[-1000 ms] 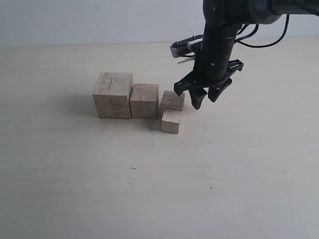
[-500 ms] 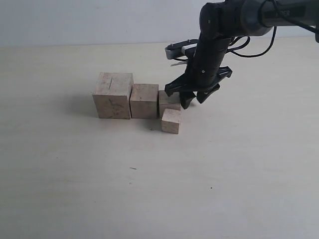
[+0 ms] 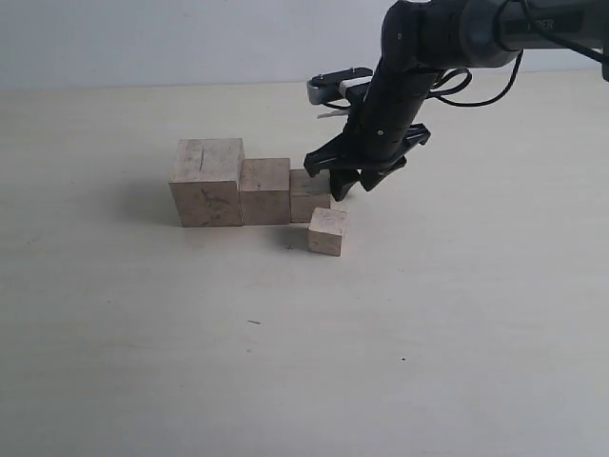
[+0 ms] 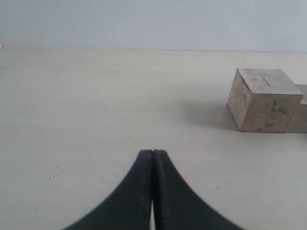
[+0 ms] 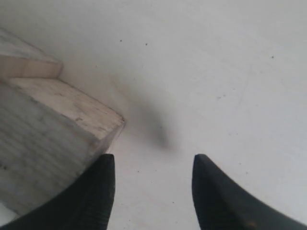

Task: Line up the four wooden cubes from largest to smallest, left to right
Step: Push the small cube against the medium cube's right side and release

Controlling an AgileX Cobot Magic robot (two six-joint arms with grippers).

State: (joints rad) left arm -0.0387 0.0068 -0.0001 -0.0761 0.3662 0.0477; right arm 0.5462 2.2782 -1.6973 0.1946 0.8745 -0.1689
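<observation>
Three wooden cubes stand touching in a row: the largest (image 3: 206, 182) on the left, the second (image 3: 265, 190), then the third (image 3: 309, 195). The smallest cube (image 3: 327, 231) sits apart, in front of the third cube's right end. My right gripper (image 3: 350, 185) is open, one fingertip against the third cube's right side (image 5: 57, 129), nothing between its fingers. My left gripper (image 4: 153, 152) is shut and empty, well above bare table, with the largest cube (image 4: 264, 99) ahead of it and to one side. The left arm is out of the exterior view.
The pale table (image 3: 190, 362) runs wide on every side of the cubes. A light wall (image 3: 190, 38) bounds the far edge. The right arm's cable (image 3: 495, 81) loops above the table at the back right.
My right gripper moved left and pressed on the third cube. The row of three cubes slid left and closed up. The smallest cube stayed put.
</observation>
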